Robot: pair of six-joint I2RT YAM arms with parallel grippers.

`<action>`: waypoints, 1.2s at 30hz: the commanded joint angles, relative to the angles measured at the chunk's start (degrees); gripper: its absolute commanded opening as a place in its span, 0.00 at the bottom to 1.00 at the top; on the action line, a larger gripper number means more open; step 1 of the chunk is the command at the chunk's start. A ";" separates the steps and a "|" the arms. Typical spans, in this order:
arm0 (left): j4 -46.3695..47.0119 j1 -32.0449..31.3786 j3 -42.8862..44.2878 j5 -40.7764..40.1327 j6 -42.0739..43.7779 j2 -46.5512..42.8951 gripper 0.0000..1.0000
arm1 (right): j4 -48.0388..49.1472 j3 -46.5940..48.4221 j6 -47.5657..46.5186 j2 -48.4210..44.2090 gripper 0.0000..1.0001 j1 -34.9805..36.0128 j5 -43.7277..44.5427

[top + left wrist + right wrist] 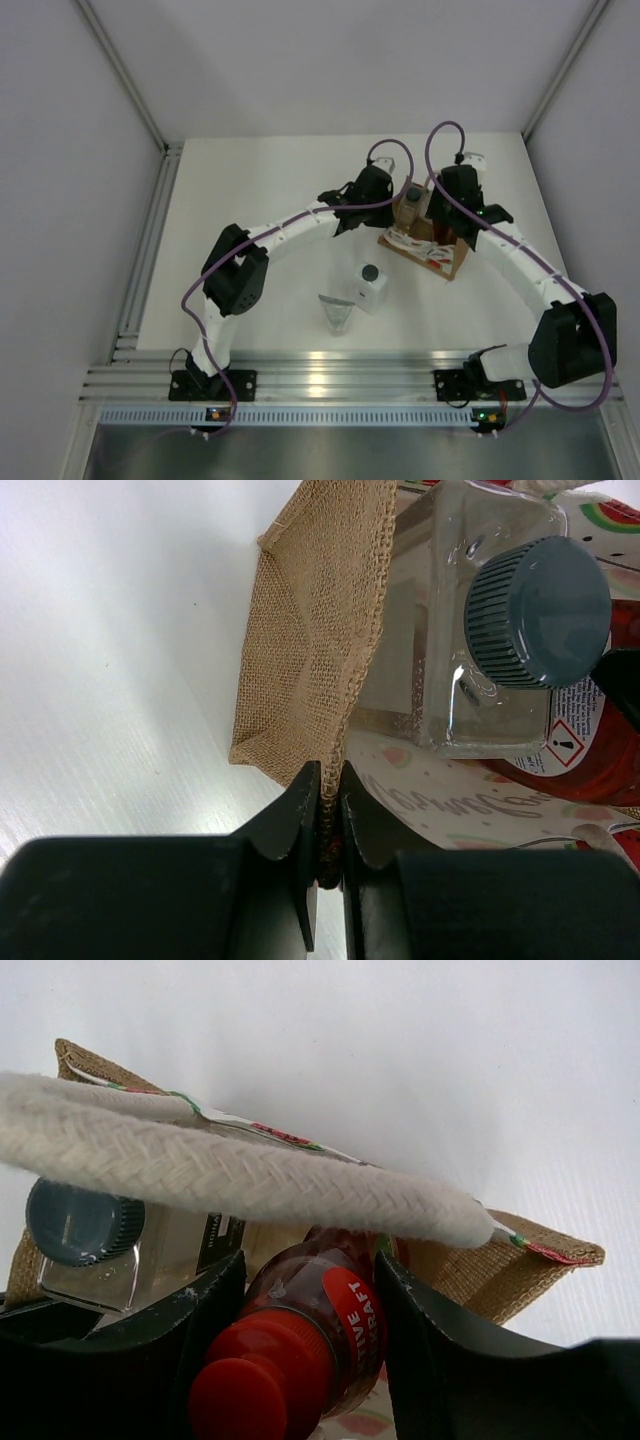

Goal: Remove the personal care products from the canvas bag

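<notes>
The red bottle [330, 1320] sits in the mouth of the canvas bag [300, 660], cap outward. The right gripper [310, 1270] is closed part-way around it, a finger pressed to each side. The clear bottle [440, 630] lies just beside it in the bag. The left gripper [330, 810] is pinched tight on the bag's woven edge. The white handle [230, 1175] crosses just above the red bottle, so the pull should run straight out under the loop while the left anchors the bag. The white bottle [372, 290] and grey pouch [338, 314] are already out on the table [250, 200]
</notes>
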 commanded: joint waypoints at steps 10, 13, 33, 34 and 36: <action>0.62 0.27 -0.67 0.11 0.15 -3.73 0.00 | 5.66 -2.74 -0.55 4.51 0.00 -2.51 -0.49; 0.62 0.27 -0.67 -0.07 0.24 -3.90 0.00 | 5.58 -4.15 0.15 4.33 0.08 -2.95 -0.32; 0.62 0.27 -0.41 0.11 0.33 -3.38 0.00 | 3.73 -5.82 -0.46 0.55 0.60 -3.57 0.47; 0.71 0.27 -0.41 0.19 0.24 -3.46 0.00 | 3.64 -5.65 -0.55 0.64 0.59 -3.57 0.30; 0.62 0.27 -0.41 0.11 0.33 -3.38 0.00 | 3.29 -5.12 -0.46 0.73 0.60 -3.75 0.21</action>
